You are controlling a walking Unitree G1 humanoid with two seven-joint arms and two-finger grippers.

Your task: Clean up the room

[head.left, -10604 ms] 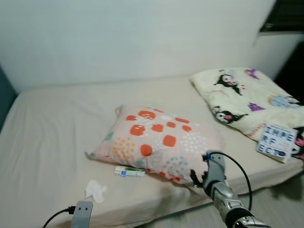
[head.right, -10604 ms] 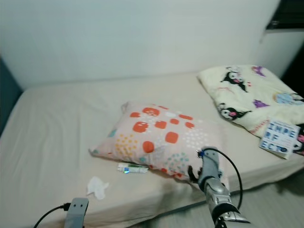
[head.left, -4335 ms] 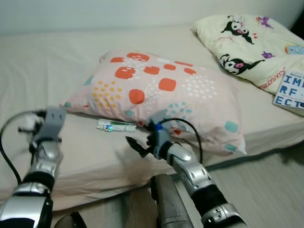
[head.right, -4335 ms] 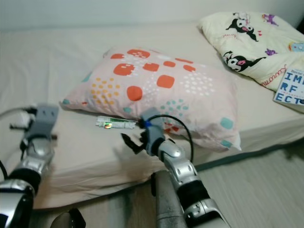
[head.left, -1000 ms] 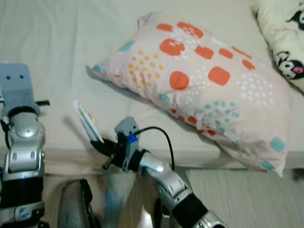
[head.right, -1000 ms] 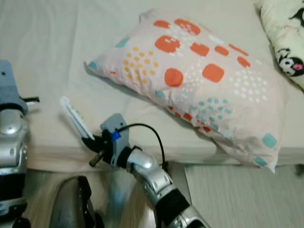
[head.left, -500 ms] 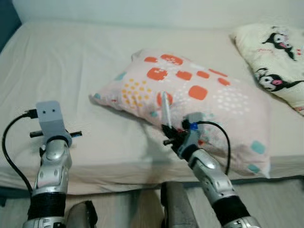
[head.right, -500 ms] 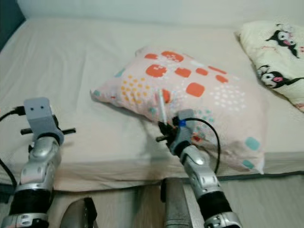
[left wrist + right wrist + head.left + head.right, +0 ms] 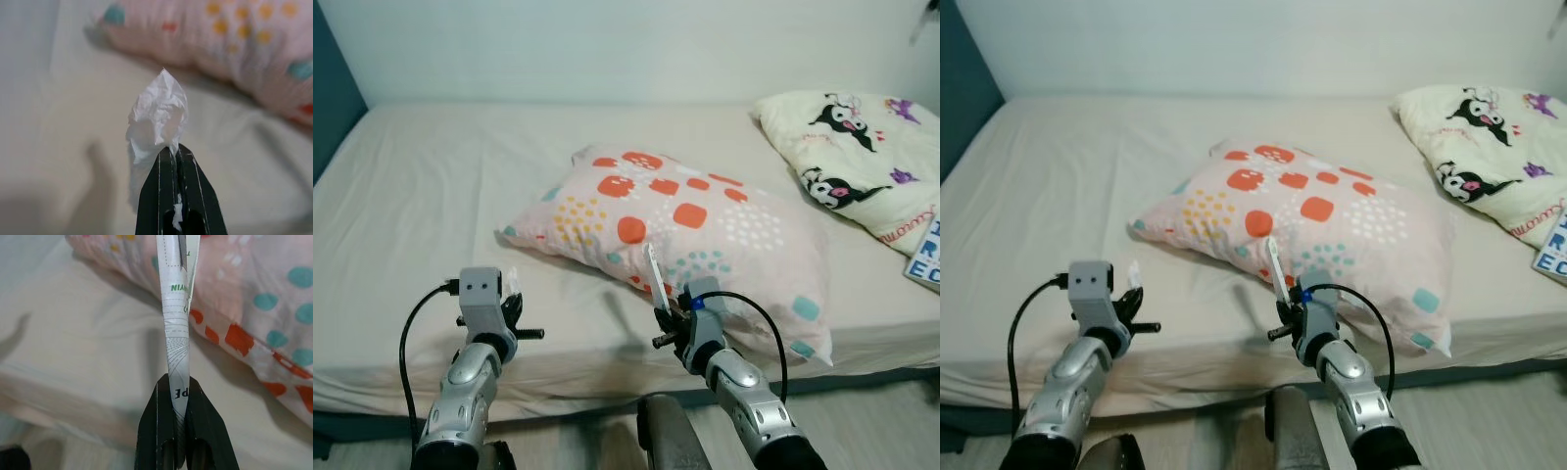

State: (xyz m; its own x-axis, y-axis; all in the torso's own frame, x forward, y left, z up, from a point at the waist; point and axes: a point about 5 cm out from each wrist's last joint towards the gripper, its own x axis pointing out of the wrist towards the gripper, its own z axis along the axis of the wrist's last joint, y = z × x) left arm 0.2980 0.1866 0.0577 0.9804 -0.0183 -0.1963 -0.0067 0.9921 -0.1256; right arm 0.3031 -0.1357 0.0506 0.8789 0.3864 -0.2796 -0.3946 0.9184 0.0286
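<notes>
Tube [image 9: 177,338] now raised upright in right hand [image 9: 177,391], before pillow [image 9: 705,220].

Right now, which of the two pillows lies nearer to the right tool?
The spotted pillow, just behind the right tool. The cartoon-print pillow lies far off at the bed's right end.

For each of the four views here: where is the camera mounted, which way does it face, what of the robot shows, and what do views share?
Left eye and right eye views: head stereo pair looking forward and down at the bed and spotted pillow; both arms show.
Left wrist view: looks along the left gripper, shut on a crumpled tissue.
Right wrist view: looks along the right gripper, shut on a white tube.
Shared: the pillow and bed sheet show in all four views; the eye views show the tube too.
</notes>
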